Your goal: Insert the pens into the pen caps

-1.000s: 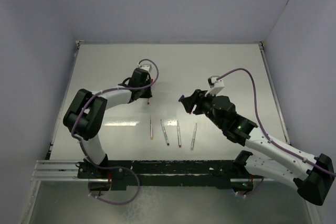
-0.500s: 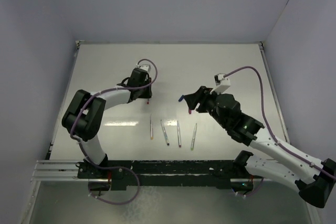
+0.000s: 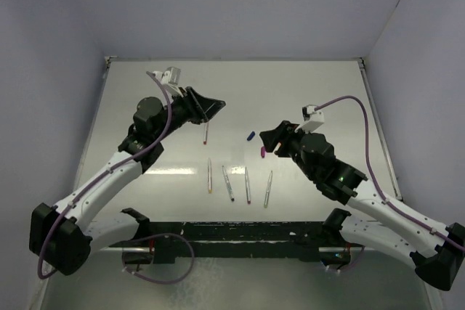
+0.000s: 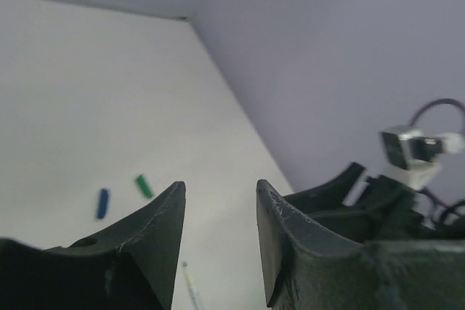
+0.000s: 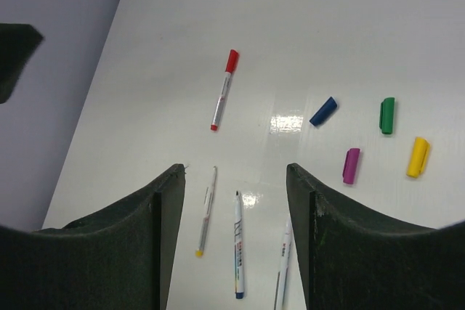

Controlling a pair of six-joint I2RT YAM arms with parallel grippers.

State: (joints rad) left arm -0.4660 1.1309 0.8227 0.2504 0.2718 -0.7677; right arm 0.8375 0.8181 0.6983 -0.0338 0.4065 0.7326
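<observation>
A pen with a red cap on its end (image 5: 224, 91) lies alone on the white table; it also shows in the top view (image 3: 205, 132). Several uncapped pens lie side by side nearer the arms, among them a yellow-tipped one (image 5: 205, 212) and a blue-tipped one (image 5: 237, 245); in the top view the row starts at the yellow-tipped pen (image 3: 209, 177). Loose caps lie apart: blue cap (image 5: 323, 111), green cap (image 5: 387, 115), yellow cap (image 5: 417, 157), purple cap (image 5: 351, 165). My left gripper (image 3: 213, 105) is open and empty, raised above the red-capped pen. My right gripper (image 5: 234, 168) is open and empty, above the pens.
The blue cap (image 3: 250, 136) and purple cap (image 3: 262, 152) lie just beside my right gripper (image 3: 267, 138) in the top view; the green and yellow caps are hidden under that arm there. Walls enclose the table on three sides. A black rail (image 3: 218, 231) runs along the near edge.
My left arm has lifted and swung back from the red-capped pen, which stays on the table. My right gripper has drawn slightly right, off the blue and purple caps.
</observation>
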